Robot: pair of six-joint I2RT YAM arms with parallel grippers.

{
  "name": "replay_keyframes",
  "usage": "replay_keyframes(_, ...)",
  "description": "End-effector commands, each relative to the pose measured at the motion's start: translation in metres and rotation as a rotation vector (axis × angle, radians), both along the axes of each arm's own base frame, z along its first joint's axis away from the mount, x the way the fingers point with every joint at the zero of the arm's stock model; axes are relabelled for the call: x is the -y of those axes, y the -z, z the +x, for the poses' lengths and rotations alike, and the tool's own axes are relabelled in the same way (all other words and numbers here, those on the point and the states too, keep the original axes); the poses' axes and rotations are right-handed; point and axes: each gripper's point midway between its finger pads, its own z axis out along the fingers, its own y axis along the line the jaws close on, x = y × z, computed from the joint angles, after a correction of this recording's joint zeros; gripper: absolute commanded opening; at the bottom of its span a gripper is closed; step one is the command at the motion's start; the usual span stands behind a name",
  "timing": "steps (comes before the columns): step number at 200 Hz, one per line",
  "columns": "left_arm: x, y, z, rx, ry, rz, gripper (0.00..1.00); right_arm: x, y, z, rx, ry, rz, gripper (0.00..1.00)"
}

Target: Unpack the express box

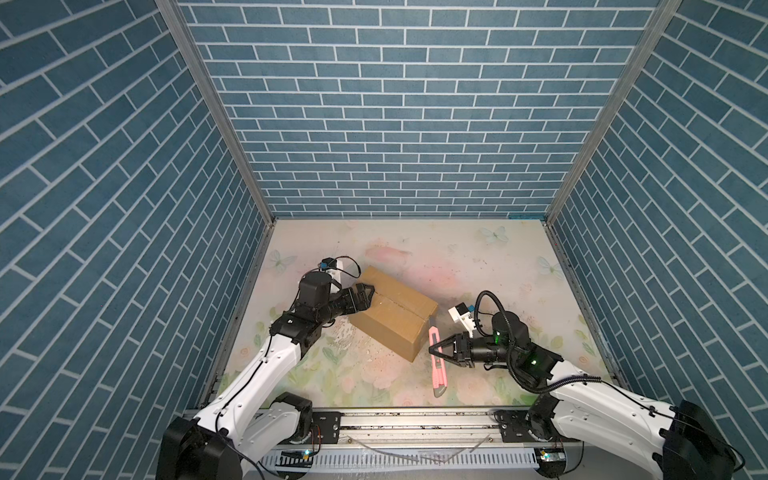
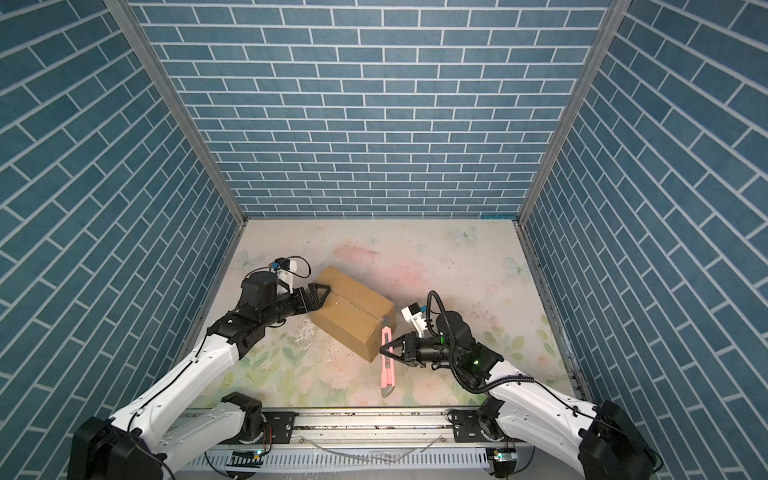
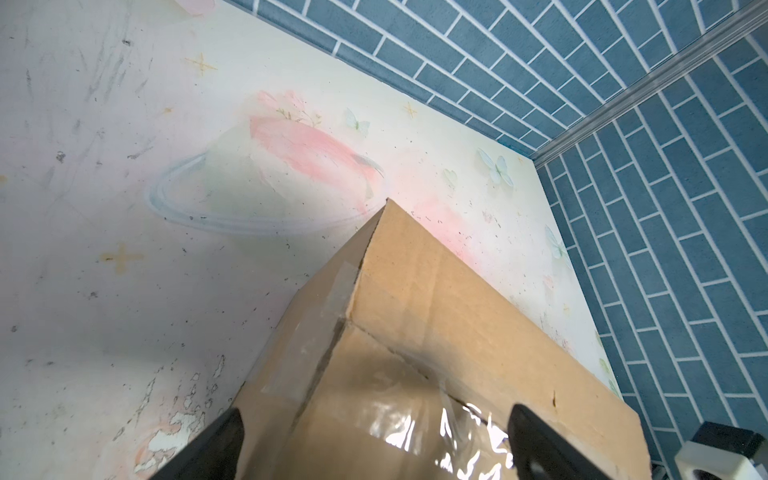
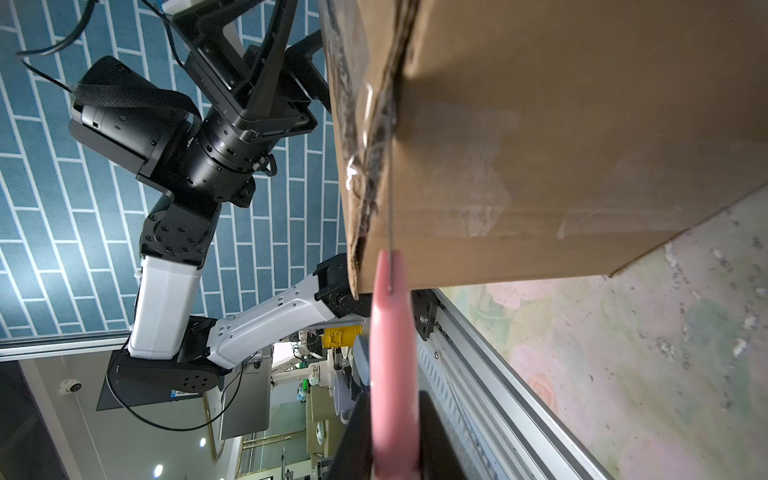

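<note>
The express box (image 1: 395, 316) (image 2: 353, 316) is a brown carton lying at an angle on the table's left-middle, flaps shut, with clear tape (image 3: 465, 432) crumpled along its seam. My left gripper (image 1: 367, 298) (image 2: 319, 296) (image 3: 376, 415) is open over the box's left end, its fingers (image 3: 524, 419) standing either side of the seam. My right gripper (image 1: 433, 350) (image 2: 384, 351) (image 4: 392, 436) is shut on a pink knife (image 1: 437, 365) (image 2: 387, 368) (image 4: 392, 353). The knife's thin blade (image 4: 390, 199) runs up the seam at the box's right end (image 4: 582, 145).
A flowered mat (image 1: 478, 266) covers the table, scuffed and peeling (image 1: 345, 336) by the box's near left corner. Blue brick walls (image 1: 395, 104) close in three sides. A metal rail (image 1: 415, 419) runs along the front edge between the arm bases.
</note>
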Motion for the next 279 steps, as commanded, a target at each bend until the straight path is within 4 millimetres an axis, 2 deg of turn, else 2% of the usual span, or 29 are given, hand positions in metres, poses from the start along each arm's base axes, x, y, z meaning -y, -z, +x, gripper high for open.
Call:
replay_keyframes(1,0.005,0.001,-0.002,0.01,0.014,-0.011,1.0,-0.006,-0.023,-0.002,0.027,-0.021,0.083,0.0)
replay_keyframes(43,0.01,0.003,0.0,0.014,0.022,-0.021,1.0,-0.01,-0.029,-0.004,0.024,-0.034,0.117,0.0)
replay_keyframes(138,0.023,0.011,-0.001,0.014,0.034,-0.022,1.0,-0.024,-0.027,-0.011,0.012,-0.078,0.128,0.0)
replay_keyframes(279,0.008,-0.001,0.001,0.046,-0.035,0.027,1.0,-0.01,-0.029,-0.019,0.039,-0.063,0.105,0.0)
